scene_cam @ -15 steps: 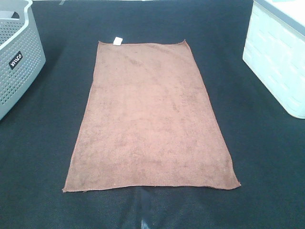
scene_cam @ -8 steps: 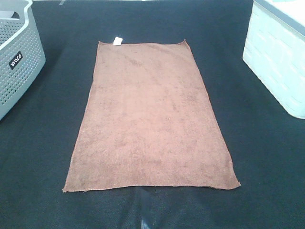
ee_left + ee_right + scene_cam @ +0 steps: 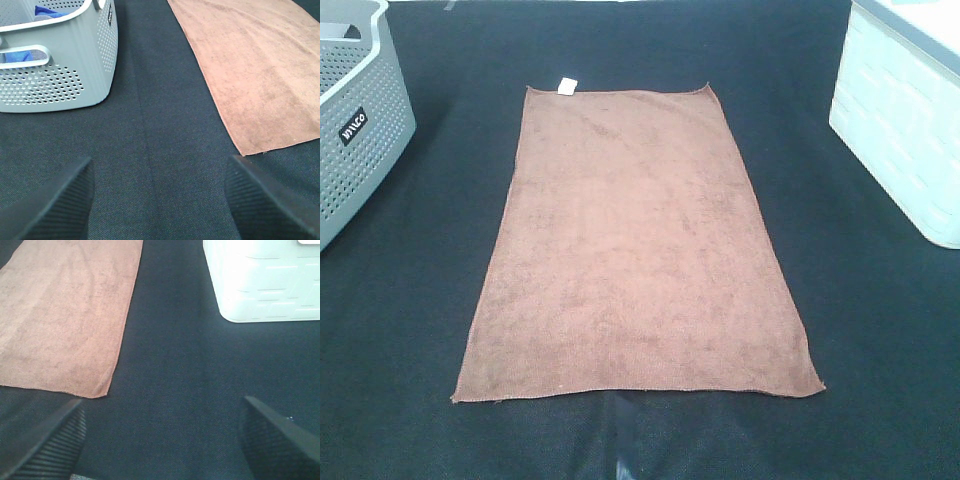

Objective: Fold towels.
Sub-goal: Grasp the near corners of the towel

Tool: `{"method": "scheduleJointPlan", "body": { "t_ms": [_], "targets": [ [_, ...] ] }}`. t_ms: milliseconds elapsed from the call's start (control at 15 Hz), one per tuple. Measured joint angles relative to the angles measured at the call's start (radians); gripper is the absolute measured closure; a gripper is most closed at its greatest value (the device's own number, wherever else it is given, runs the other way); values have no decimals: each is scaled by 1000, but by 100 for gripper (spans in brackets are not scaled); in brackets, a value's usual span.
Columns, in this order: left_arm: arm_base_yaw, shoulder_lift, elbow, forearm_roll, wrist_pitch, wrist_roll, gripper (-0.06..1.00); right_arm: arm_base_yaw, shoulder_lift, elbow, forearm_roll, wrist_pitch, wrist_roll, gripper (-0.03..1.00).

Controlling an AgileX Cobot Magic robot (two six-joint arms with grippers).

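The reddish-brown towel (image 3: 635,250) lies flat and unfolded on the dark table, long side running away from me, with a small white tag (image 3: 567,85) at its far short edge. It also shows in the left wrist view (image 3: 260,70) and the right wrist view (image 3: 65,315). My left gripper (image 3: 157,205) is open and empty over bare cloth-covered table, short of the towel's near left corner. My right gripper (image 3: 160,440) is open and empty, short of the near right corner. Neither gripper shows in the exterior high view.
A grey perforated basket (image 3: 355,120) stands at the far left; it also shows in the left wrist view (image 3: 55,65), with blue cloth inside. A white bin (image 3: 905,120) stands at the far right and shows in the right wrist view (image 3: 265,280).
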Motion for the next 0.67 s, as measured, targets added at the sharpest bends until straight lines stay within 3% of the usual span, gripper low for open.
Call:
{"method": "scheduleJointPlan", "body": {
  "t_ms": [667],
  "targets": [
    [0,0,-2,0,-6,-3,24,0,0,0,-2,0,14,19]
  ]
}}
